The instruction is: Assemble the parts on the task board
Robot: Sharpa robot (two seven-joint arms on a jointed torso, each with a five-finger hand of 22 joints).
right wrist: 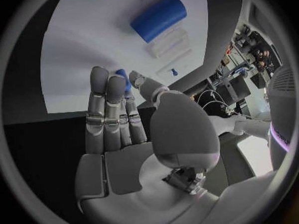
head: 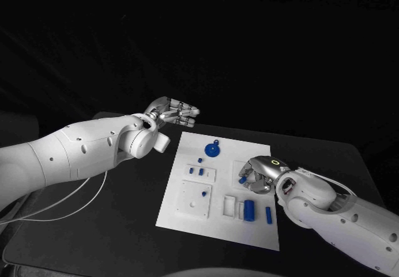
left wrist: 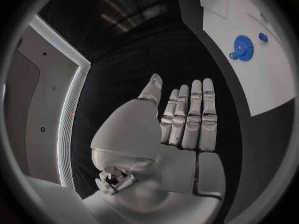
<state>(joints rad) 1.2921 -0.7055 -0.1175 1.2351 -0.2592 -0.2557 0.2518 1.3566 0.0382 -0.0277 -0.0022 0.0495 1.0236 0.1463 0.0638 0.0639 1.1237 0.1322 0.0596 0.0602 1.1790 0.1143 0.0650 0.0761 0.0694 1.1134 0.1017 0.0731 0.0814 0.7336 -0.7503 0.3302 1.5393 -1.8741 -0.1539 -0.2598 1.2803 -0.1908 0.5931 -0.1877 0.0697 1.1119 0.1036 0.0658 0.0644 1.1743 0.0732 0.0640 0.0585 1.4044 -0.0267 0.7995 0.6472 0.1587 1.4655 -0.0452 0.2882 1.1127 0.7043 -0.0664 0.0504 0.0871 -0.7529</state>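
The white task board lies mid-table. On it are a blue gear, small blue pegs, a blue cylinder and a thin blue bar. My right hand hovers over the board's right side. It pinches a small blue part between thumb and fingertips. My left hand hangs beyond the board's far left corner, off the plate, fingers straight and holding nothing.
White raised blocks and slots sit on the board's near half. Black table surrounds the board. A white cable trails under my left arm.
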